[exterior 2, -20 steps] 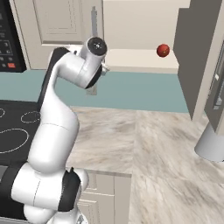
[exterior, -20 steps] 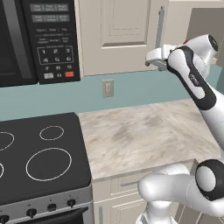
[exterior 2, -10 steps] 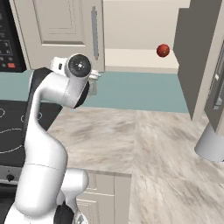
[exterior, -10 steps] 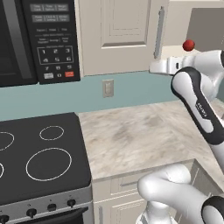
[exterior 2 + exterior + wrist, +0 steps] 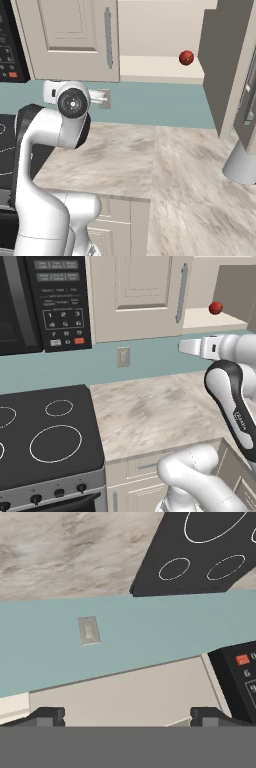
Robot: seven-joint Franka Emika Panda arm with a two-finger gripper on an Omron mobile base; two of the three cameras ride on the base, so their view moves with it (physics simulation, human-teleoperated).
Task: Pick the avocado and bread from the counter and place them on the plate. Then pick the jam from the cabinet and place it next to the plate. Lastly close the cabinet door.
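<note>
1. At far left in the left base view, the black microwave hung above the dark stovetop, with its keypad facing the room.
2. Next to the right, the closed cream cabinet door with a vertical silver handle sat above the teal backsplash, which carried a wall outlet.
3. The marble counter stretched from the stove's edge rightward; the stretch in view lay bare.
4. The gripper was held level in front of the backsplash, above the counter and just below the cabinet's lower edge, pointing left toward the outlet.
5. In the hand view, the two dark fingertips stood far apart at opposite sides of the bottom edge, so the pincer was spread wide, with nothing between them and touching nothing.
6. That same view, rolled over, looked at the outlet, the backsplash and the stovetop beyond.
7. Further right, the jam sat on the shelf of the open cabinet, above and to the right of the gripper and well apart from it.
8. In the right base view, the jam rested near the right end of the shelf, close to the swung-out cabinet door.
</note>
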